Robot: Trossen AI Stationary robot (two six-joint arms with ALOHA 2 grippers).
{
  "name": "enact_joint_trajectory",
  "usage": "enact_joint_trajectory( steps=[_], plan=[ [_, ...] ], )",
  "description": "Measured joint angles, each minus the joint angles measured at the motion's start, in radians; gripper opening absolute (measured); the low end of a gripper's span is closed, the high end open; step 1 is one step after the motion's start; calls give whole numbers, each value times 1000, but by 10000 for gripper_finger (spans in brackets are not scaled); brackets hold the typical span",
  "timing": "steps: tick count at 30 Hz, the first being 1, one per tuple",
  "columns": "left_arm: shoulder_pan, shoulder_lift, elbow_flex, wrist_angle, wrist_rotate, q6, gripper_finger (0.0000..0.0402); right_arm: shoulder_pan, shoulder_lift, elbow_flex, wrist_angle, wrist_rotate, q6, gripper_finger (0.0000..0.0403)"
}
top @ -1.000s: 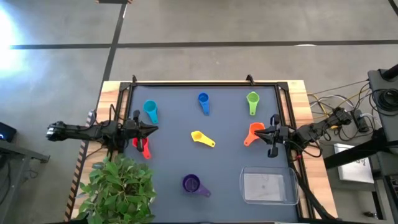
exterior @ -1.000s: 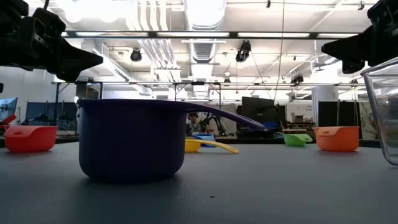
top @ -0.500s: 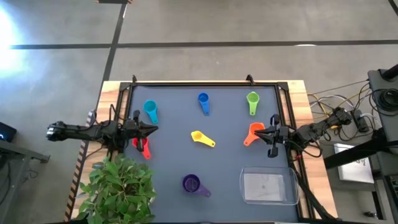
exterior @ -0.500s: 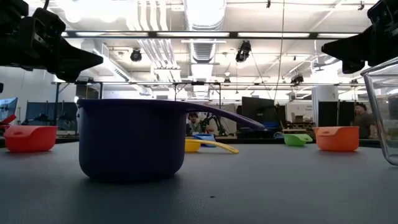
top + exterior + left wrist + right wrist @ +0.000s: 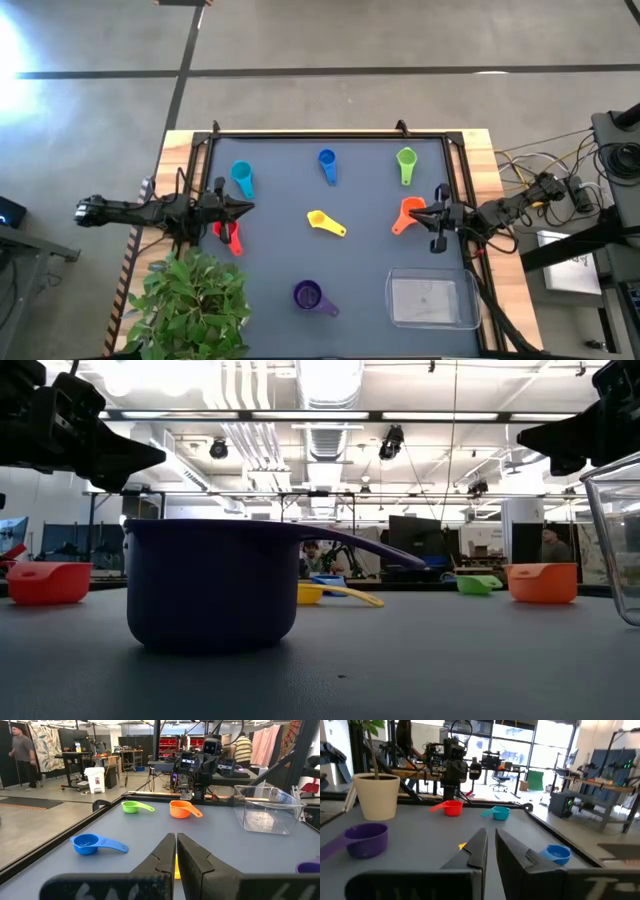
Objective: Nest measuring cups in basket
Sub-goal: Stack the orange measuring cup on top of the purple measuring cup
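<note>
Seven cups lie apart on the grey mat, each on its base: teal [image 5: 242, 177], blue [image 5: 327, 163], green [image 5: 406, 163], orange [image 5: 409, 212], yellow [image 5: 325, 222], red [image 5: 230, 234] and purple [image 5: 310, 296], which looms close in the low view [image 5: 212, 582]. The clear basket [image 5: 432, 300] sits at the near right. My left gripper [image 5: 248, 208] hangs shut in the air just beyond the red cup, pointing right [image 5: 176, 836]. My right gripper [image 5: 414, 212] hangs shut above the orange cup, pointing left [image 5: 491, 832], and touches nothing.
A potted plant [image 5: 190, 300] stands at the table's near left corner, close to the left arm. A raised black rim [image 5: 320, 134] frames the mat. Bare mat lies between the yellow cup and the basket. People move in the room beyond the table.
</note>
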Motion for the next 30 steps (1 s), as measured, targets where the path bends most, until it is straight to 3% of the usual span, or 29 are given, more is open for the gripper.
enact_joint_trajectory(
  steps=[12,16,30],
  plan=[
    [0,0,0,0,0,0,0,0,0,0,11,0,-26,28],
    [0,0,0,0,0,0,0,0,0,0,20,0,92,28],
    [0,0,0,0,0,0,0,0,0,0,340,1,-15,28]
  ],
)
